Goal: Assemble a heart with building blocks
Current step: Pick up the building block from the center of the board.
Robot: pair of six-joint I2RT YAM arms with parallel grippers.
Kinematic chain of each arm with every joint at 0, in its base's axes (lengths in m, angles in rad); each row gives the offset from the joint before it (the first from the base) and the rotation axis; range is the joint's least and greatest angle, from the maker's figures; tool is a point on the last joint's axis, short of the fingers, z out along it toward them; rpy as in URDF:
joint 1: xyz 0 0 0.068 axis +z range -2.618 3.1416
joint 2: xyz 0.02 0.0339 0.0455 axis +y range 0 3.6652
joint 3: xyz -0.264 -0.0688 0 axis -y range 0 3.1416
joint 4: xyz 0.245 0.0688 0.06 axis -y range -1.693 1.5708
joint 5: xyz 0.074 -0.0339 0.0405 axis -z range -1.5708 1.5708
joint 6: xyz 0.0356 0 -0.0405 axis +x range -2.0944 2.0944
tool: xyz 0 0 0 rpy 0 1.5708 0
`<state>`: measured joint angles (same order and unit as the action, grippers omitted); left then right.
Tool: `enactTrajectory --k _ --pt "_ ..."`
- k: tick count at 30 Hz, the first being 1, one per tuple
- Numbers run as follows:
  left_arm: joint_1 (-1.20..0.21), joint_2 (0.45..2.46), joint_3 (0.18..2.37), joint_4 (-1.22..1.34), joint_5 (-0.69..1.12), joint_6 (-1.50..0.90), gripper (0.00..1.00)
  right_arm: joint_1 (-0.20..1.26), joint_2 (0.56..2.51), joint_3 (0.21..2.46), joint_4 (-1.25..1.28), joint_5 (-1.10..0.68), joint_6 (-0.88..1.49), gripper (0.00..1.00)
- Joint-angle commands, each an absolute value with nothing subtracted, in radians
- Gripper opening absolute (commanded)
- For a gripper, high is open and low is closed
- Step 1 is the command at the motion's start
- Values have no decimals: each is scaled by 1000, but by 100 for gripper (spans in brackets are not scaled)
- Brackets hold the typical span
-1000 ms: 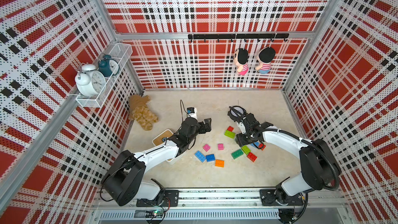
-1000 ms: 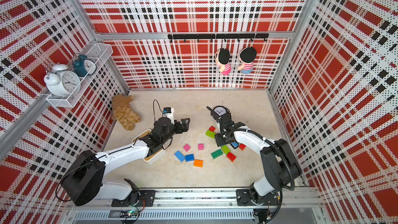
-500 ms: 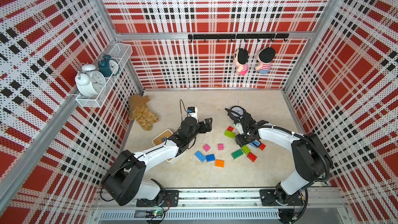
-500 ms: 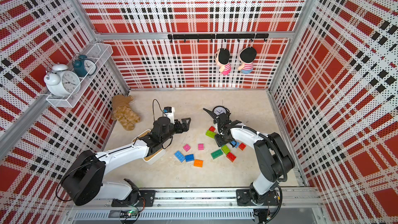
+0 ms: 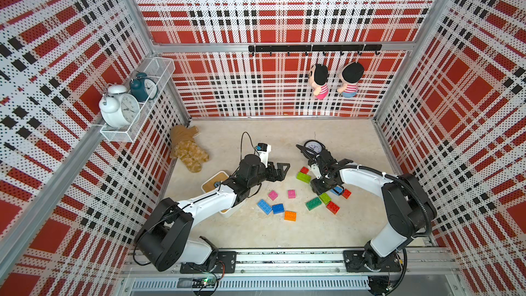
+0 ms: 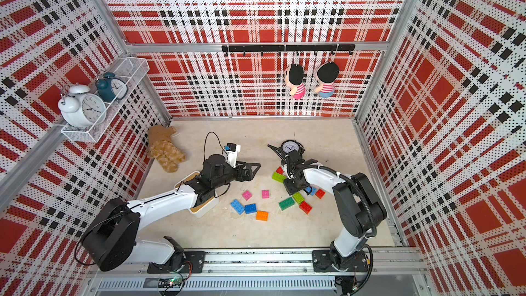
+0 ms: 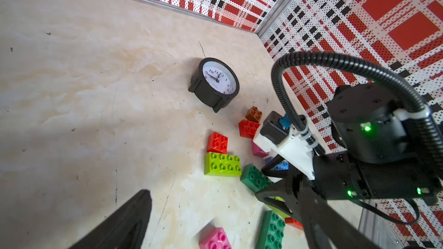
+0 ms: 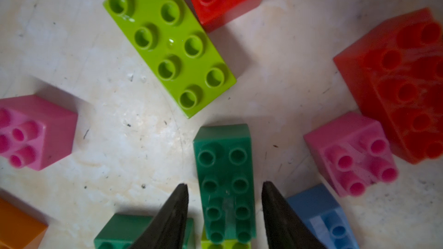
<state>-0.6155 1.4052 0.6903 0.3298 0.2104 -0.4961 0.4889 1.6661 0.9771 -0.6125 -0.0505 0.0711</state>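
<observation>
**Right jaws straddle a dark green block, left gripper wide over bare floor**

Far left: plush toy (image 5: 187, 149) lies at the foot of the left wall, well apart from the blocks. White box (image 5: 213, 182) sits under the left forearm, near that same wall edge. Left gripper (image 5: 283, 171) hangs past the box, jaws spread wide, holding nothing. The left wrist view shows the black clock and blocks beyond its fingers.

Middle: loose blocks lie flat with gaps around them. Two pink blocks (image 5: 273, 195) sit apart from each other, two blue blocks (image 5: 278, 208) sit just beside each other, and the orange block (image 5: 290, 215) is near the blue pair. In both top views the floor strip between this row and the front rail is bare. So is the stretch up to the back wall, save the black clock (image 5: 313, 147).

Right: lime block (image 5: 303, 177) lies with a small red block (image 5: 304, 169) just beside its back corner. Right gripper (image 8: 224, 185) points down into the tight cluster in front of the clock. In the right wrist view its jaws are narrowed to either side of the dark green block (image 8: 225, 164), with a thin gap showing each side, not clamped. That block's near end overlaps a small lime piece (image 8: 225, 245).

Edges are crowded here. Pale blue block (image 8: 321, 214) is just beside one finger and second green block (image 8: 119, 231) just beside the other. Third pink block (image 8: 352, 154) and big red block (image 8: 395, 80) are near, touching each other.
</observation>
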Motion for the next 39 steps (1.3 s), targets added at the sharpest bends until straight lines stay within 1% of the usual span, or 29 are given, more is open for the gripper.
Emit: enactTrajectory --k 1,10,16,20,26,30,35,39 --pt "-621 1428 699 351 239 -476 98 493 1685 1004 -615 -70 55 51" --pt "-617 1434 696 372 240 -488 98 493 1670 1003 -614 -46 60 38" --pt "-599 1415 694 373 219 -503 98 493 1615 995 -602 -24 67 34" --pt "-590 1401 684 380 212 -513 98 497 1575 987 -587 -38 72 34" --pt "-581 1398 683 385 208 -514 98 502 1573 983 -591 -45 66 34" --pt "-577 1389 669 385 200 -521 98 509 1597 986 -595 -59 62 35" --pt "-574 1346 633 386 185 -528 98 516 1656 1004 -601 -31 69 35" --pt "-574 1303 600 387 161 -541 98 538 1659 1005 -598 -22 69 35"
